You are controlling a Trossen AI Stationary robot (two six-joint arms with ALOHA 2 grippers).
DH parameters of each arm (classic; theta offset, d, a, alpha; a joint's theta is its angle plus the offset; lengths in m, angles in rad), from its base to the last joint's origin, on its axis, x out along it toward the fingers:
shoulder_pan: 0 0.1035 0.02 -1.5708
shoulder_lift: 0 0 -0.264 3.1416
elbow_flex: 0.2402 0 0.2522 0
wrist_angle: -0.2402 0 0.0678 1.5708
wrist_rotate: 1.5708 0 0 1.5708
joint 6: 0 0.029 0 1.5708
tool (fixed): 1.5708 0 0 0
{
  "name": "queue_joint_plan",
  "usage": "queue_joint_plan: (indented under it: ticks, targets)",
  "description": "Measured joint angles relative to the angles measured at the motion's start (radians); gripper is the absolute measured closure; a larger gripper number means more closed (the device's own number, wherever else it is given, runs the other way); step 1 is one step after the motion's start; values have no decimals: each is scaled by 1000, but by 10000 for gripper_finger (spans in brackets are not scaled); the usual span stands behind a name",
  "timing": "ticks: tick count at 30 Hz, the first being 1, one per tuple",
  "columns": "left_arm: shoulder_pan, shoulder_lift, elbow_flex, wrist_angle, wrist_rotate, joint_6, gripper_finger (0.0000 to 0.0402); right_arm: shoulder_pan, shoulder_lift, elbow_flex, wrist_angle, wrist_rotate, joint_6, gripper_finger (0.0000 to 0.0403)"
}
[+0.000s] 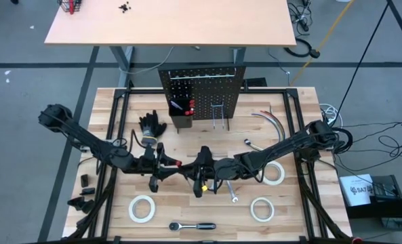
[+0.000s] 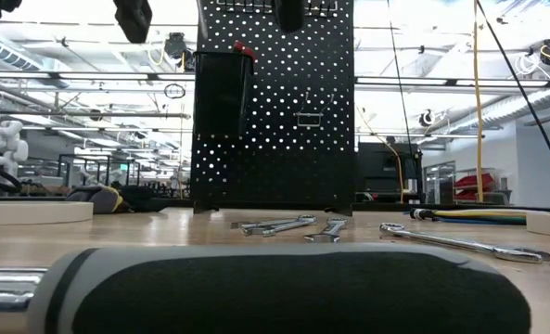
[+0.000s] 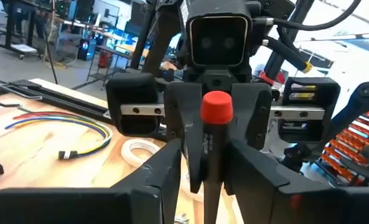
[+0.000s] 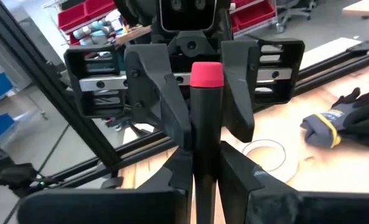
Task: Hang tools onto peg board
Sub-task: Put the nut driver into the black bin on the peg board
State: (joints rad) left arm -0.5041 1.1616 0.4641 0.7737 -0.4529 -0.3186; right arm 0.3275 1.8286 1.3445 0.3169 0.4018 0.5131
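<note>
Handover of the screwdriver (image 1: 184, 165) above mid-table.
Right tool (image 4: 204, 163) clamps the black shaft; left tool (image 3: 204, 163) stands slightly apart. Confirm firm grip before withdrawing left.

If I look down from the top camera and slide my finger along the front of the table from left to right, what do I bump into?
A white tape roll lying flat → a black-handled ratchet with a silver head → a second white tape roll.
</note>
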Motion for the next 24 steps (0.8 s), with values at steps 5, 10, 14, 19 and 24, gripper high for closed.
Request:
queue_joint_plan:
  ticks: [5, 10, 14, 19, 24]
  targets:
    - [0, -91, 0, -128, -7, 16, 269, -10, -15, 0, 5, 34, -26, 365]
    - [-2, -247, -3, -447, -28, -47, 268, -38, -59, 6, 51, 59, -87, 365]
    - [-2, -323, -2, -597, -37, -148, 268, -68, -56, 3, 156, 143, -197, 365]
    - [-2, -315, -2, -629, -39, -200, 267, -148, -59, 5, 320, 157, -319, 365]
    - [-2, -289, -2, -605, -44, -200, 267, -211, -57, 3, 474, 146, -439, 365]
